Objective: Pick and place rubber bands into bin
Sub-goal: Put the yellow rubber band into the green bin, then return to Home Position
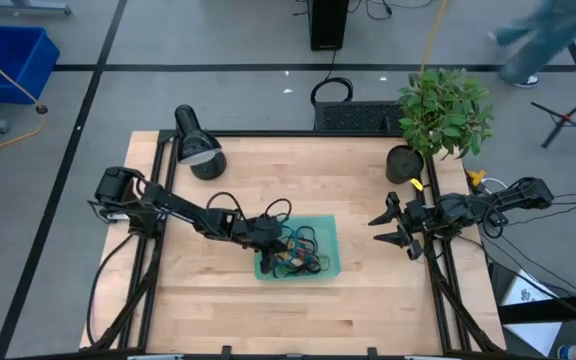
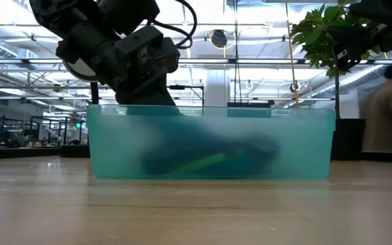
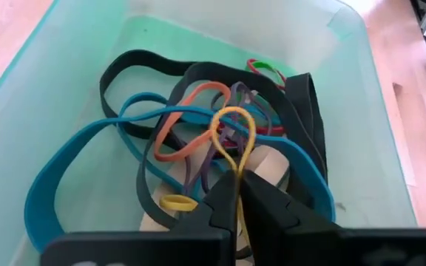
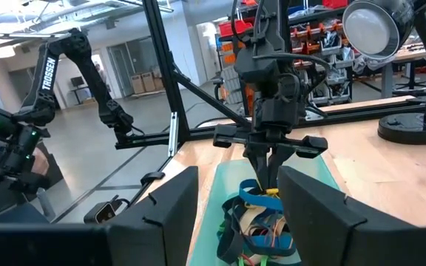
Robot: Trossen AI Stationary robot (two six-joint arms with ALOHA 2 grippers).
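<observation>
The teal translucent bin (image 1: 333, 245) sits mid-table with a tangled heap of rubber bands (image 3: 198, 125) inside: black, blue, orange, purple, red and yellow. My left gripper (image 3: 239, 177) reaches down into the bin from the table's left and is shut on a yellow rubber band (image 3: 231, 122). In the low view the bin's wall (image 2: 209, 143) blurs the fingers. My right gripper (image 1: 388, 228) hovers open near the table's right edge, with nothing between its fingers. My left gripper pinches the near end of the yellow band's loop (image 3: 237, 164) between its two fingertips, both strands together. The fingers slant down from the table's left. The rest of the loop lies forward over the heap of bands in the bin.
A black desk lamp (image 1: 196, 140) stands at the table's far left, and a potted plant (image 1: 443, 110) at the far right. A blue crate (image 1: 13, 60) is on the floor beyond the table. A person (image 2: 386, 109) shows in the room behind.
</observation>
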